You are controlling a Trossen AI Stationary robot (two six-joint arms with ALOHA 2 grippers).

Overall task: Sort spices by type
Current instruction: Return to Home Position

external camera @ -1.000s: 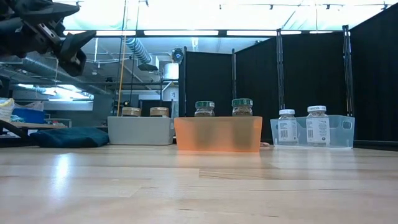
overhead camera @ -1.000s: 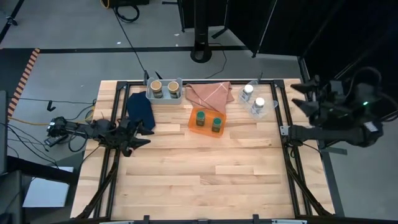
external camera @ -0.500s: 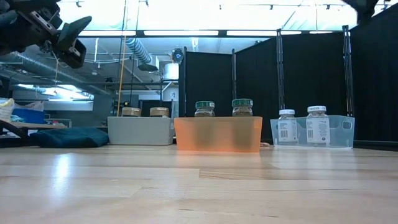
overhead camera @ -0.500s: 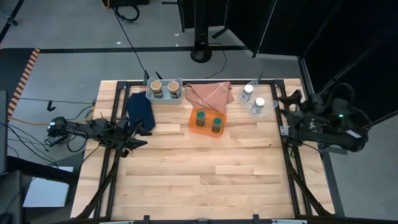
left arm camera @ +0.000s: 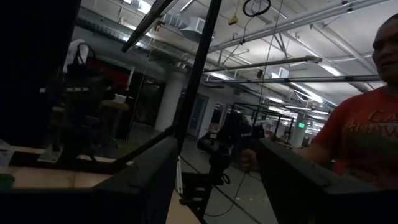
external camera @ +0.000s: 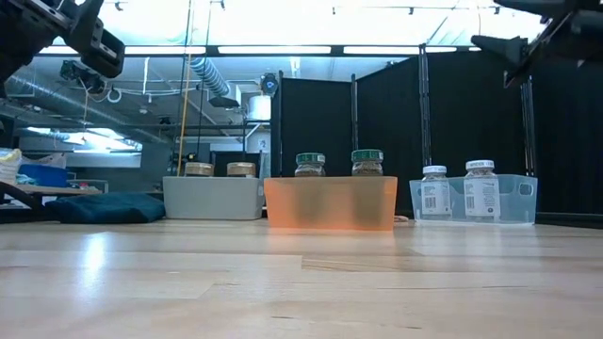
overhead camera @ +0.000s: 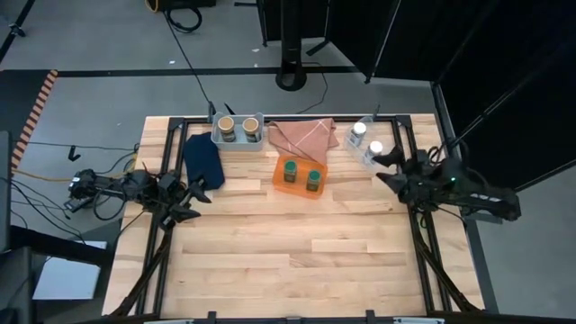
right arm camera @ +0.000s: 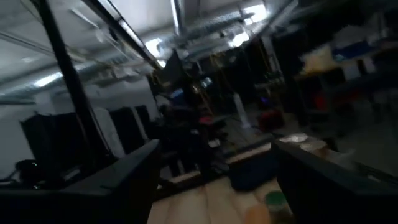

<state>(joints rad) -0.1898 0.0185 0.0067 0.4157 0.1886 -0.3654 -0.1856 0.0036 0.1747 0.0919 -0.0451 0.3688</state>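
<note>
Tan-capped jars (overhead camera: 227,125) in pale grey bin (overhead camera: 238,140), bench far edge; green-capped jars (overhead camera: 291,168) in orange tray (overhead camera: 298,190); white-capped jars (overhead camera: 359,129) in clear bin (external camera: 513,200), far-right corner; sorting looks done, so left gripper (overhead camera: 196,202), right gripper (overhead camera: 385,167) released at side edges.

Left gripper (overhead camera: 199,203) and right gripper (overhead camera: 383,168) hover, fingers spread apart.

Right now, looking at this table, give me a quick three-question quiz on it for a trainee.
1. True or false: both green-capped jars stand in the orange tray.
2. The tan-capped jars are: A in the grey bin, B in the orange tray, C held by a claw.
3. What do the left claw and right claw hold?
Key: 1 true; 2 A; 3 nothing, both are open and raised.
</note>
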